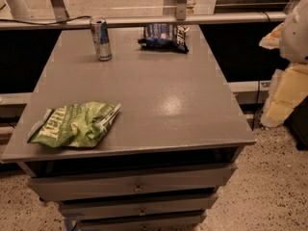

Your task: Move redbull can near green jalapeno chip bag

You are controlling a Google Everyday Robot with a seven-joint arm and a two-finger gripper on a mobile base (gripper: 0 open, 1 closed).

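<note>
The green bag (pixel 72 125) is lying crumpled at the lower left of the frame, on the near left corner of the bench (pixel 173 100). The can (pixel 101 39) is standing upright in the upper left, near the bench's far edge, well apart from the green bag. To its right, near but not touching, a dark blue bag (pixel 163 36) is lying by the same far edge. Drawers (pixel 137 186) are showing under the bench top along the bottom. At the upper right edge, off the bench, a pale shape that seems to be the hand (pixel 296 30) is hanging; I cannot tell whether it is spread or pressed together.
</note>
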